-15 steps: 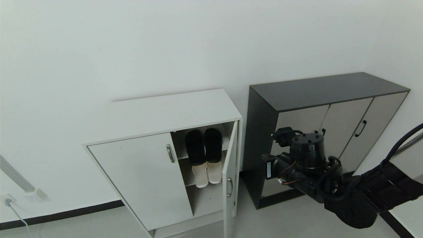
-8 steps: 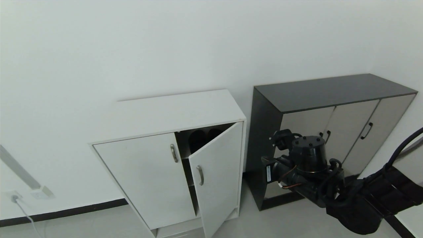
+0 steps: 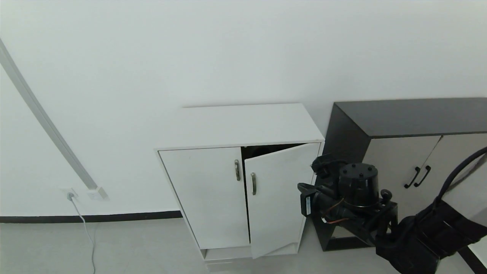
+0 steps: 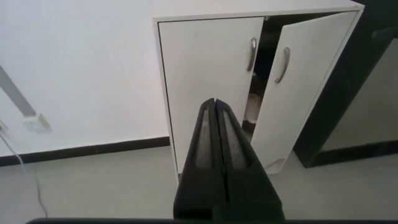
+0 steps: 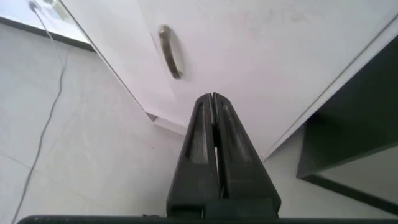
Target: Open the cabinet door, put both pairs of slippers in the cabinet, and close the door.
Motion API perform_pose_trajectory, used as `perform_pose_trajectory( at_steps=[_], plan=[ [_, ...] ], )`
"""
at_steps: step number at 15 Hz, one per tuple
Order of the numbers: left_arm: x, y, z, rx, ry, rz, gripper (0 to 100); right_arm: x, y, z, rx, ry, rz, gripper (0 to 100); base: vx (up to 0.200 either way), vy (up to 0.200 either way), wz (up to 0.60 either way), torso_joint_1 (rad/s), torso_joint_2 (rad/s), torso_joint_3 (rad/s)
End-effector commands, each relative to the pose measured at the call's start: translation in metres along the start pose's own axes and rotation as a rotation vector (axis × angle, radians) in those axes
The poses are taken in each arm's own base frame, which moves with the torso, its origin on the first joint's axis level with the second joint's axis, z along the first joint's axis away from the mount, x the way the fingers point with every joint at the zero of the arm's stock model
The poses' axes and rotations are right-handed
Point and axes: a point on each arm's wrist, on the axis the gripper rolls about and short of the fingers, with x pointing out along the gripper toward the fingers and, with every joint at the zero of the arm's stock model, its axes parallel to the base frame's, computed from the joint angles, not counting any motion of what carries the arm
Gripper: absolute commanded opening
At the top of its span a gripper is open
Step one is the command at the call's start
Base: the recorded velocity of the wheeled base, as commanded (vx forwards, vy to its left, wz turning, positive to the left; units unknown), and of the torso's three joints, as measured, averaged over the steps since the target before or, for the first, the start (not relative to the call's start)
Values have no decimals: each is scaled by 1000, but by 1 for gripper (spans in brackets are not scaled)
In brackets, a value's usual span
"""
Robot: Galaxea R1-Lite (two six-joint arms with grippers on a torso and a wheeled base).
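The white cabinet (image 3: 243,125) stands against the wall with its left door (image 3: 205,194) closed. Its right door (image 3: 279,198) is slightly ajar, leaving a dark gap along the top and the handle side. In the left wrist view a pale slipper (image 4: 252,109) shows through the gap between the doors. My right gripper (image 5: 213,99) is shut and empty, its tips close to the right door's face (image 5: 261,50), a little below the handle (image 5: 169,51). My right arm (image 3: 354,194) hangs in front of the door's hinge side. My left gripper (image 4: 214,102) is shut and empty, held back from the cabinet's front.
A black cabinet (image 3: 411,118) with grey doors stands directly right of the white one. A wall socket (image 3: 70,196) with a cable running to the floor is at the left, under a slanted cable duct (image 3: 38,110). Bare grey floor (image 3: 133,247) lies before the cabinet.
The right door has swung from wide open to nearly closed, hiding the black and pale slippers on the shelves. The head camera has turned, so the cabinets sit further right.
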Motion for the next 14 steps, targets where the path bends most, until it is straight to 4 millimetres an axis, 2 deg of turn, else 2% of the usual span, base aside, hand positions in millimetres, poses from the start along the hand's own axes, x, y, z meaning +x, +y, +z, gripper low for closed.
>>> perform_pose_trajectory(
  at_steps=[1, 4, 7, 10, 14],
  plan=[
    [0, 0, 0, 0, 2, 0, 0, 0, 0, -11, -9, 27, 11, 0, 0, 0, 0, 0, 0, 0],
    [0, 0, 0, 2, 1, 0, 0, -25, -3, -30, -78, 24, 206, 0, 0, 0, 0, 0, 0, 0],
    [0, 0, 0, 2, 1, 0, 0, -38, -2, -35, -86, 22, 231, 0, 0, 0, 0, 0, 0, 0],
    [0, 0, 0, 2, 2, 0, 0, -52, 7, -43, -96, 23, 266, 0, 200, 0, 0, -1, 2, 2],
    [0, 0, 0, 2, 2, 0, 0, -56, 6, -49, -100, 43, 263, 0, 200, 0, 0, 5, 4, 5]
  ],
)
